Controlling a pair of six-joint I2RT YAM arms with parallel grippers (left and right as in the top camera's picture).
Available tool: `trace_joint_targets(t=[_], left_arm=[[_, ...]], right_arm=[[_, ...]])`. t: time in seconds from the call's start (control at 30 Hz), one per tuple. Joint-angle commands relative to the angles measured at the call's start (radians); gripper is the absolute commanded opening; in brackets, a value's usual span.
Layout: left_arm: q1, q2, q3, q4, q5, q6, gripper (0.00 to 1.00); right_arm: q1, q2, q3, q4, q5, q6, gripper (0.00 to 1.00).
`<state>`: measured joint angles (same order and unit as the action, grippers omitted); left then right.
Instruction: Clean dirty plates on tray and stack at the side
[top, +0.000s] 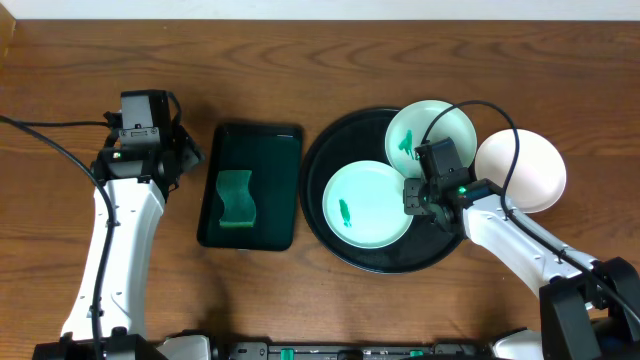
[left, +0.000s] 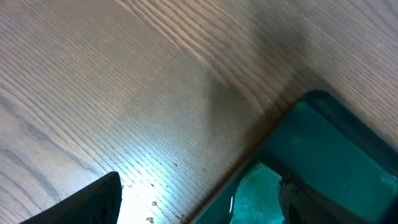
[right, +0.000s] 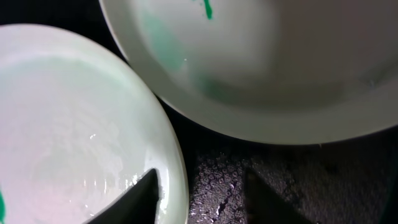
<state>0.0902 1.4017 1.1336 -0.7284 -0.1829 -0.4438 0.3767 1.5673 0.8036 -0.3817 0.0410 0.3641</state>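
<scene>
While the left jaws hang open, the right jaws stand parted astride one dirty plate's (right: 173, 163) rim

- brown wood-grain table (top: 300, 60) around the dark green tray (top: 275, 160)
- pale strip (top: 330, 8) well beyond the tray, past the table edge
- light glare (left: 146, 193) on the wood just beside the tray
</scene>
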Motion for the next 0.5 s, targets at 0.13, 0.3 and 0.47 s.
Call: trace_joint_targets(t=[0.13, 0.3, 0.47], left_arm=[[0.004, 0.004, 0.013, 0.000, -0.009, 0.005, 0.80], [0.004, 0.004, 0.013, 0.000, -0.009, 0.005, 0.81], [0.004, 0.004, 0.013, -0.001, -0.009, 0.005, 0.80]], right_arm=[[-0.001, -0.021, -0.004, 0.008, 0.011, -0.006, 0.82], [-0.001, -0.021, -0.005, 0.008, 0.011, -0.006, 0.99], [-0.001, -0.020, -0.005, -0.003, 0.018, -0.006, 0.99]])
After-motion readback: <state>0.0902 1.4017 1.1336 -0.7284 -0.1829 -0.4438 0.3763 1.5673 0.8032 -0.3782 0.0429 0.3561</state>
